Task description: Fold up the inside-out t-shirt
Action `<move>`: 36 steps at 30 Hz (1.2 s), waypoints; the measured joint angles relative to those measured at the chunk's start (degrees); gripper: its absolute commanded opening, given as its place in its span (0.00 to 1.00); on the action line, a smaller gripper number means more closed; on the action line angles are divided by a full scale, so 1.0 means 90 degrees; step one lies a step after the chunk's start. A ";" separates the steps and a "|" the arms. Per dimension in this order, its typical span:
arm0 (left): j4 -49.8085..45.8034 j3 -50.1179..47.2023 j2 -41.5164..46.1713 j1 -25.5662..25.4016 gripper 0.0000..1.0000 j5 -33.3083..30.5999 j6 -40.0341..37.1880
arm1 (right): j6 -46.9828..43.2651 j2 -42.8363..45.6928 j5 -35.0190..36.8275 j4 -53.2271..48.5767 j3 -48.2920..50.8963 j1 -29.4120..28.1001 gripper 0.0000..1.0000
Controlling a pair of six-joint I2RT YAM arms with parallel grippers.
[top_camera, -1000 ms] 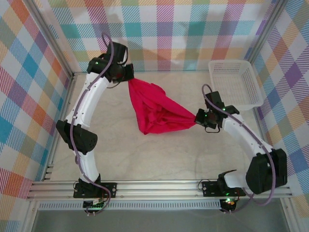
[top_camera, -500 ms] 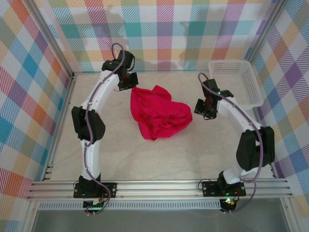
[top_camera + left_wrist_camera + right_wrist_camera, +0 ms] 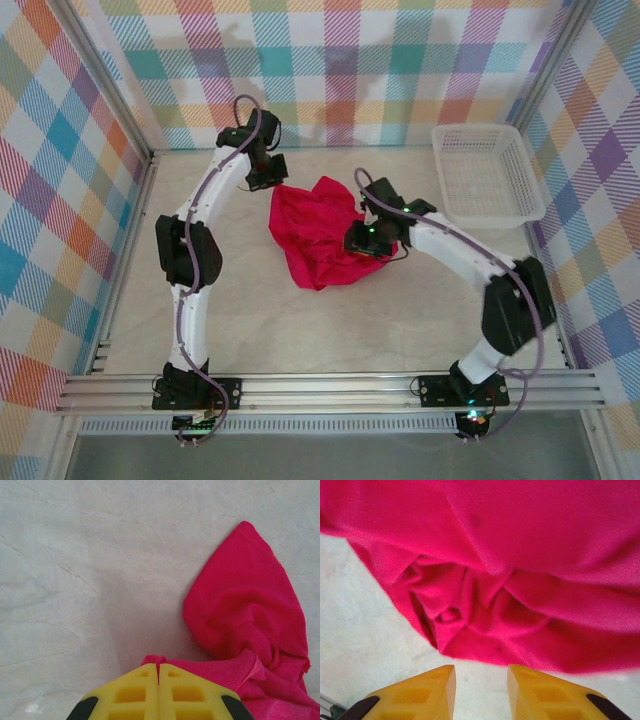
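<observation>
The inside-out t-shirt (image 3: 325,235) is a bright red crumpled heap in the middle of the table. My left gripper (image 3: 275,183) sits at its far left corner, shut, and in the left wrist view a nub of red cloth (image 3: 152,659) pokes out from the closed yellow tips of the left gripper (image 3: 158,666). My right gripper (image 3: 362,243) hovers over the heap's right side. In the right wrist view the right gripper (image 3: 481,672) is open, with bare table between its fingers and the shirt's folded edge (image 3: 510,630) just ahead.
A white mesh basket (image 3: 478,127) stands at the back right corner. Checked walls close in the table on three sides. Pale tabletop (image 3: 330,330) lies bare between the shirt and the near rail.
The shirt was stretched between both grippers; the right one let go and the cloth fell into a heap. The right gripper then swung away and back left over the heap's right side.
</observation>
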State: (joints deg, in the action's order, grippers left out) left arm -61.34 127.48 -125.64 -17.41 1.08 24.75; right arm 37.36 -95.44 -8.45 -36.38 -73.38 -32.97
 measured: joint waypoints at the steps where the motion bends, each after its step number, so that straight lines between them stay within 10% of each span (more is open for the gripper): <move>1: -0.0002 -0.0068 0.0049 0.0000 0.00 0.0012 0.0010 | 0.0024 -0.0350 -0.0041 0.0087 -0.0104 0.0000 0.33; 5: 0.0000 -0.0189 0.0221 0.0000 0.00 0.0017 0.0012 | 0.0095 -0.1418 -0.0092 0.0214 -0.0478 0.0000 0.35; 9: -0.0005 -0.0272 0.0391 0.0005 0.00 0.0012 0.0010 | 0.0129 -0.2040 -0.0007 0.0250 -0.0981 0.0002 0.02; 14: 0.0012 -0.0406 0.0554 0.0189 0.00 0.0034 0.0017 | 0.0032 -0.2057 0.0044 0.0027 -0.1727 0.0017 0.00; 24: 0.0549 -0.2137 0.1166 0.1632 0.00 0.0551 0.0627 | -0.0493 0.1103 -0.0143 -0.0559 -0.1797 0.0202 0.00; 29: 0.1008 -0.2907 0.1302 0.2076 0.00 0.0279 0.0780 | -0.0537 0.2997 -0.0415 -0.0449 -0.0884 0.1375 0.00; 36: 0.1787 -0.4131 0.1615 0.1984 0.00 0.0282 0.0894 | -0.0454 0.2759 -0.1265 0.0338 0.1158 0.1668 0.00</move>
State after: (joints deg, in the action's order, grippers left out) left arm -45.25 90.30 -111.11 0.45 3.62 32.80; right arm 33.28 -70.61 -19.84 -33.34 -62.96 -17.96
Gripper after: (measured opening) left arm 0.058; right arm 0.068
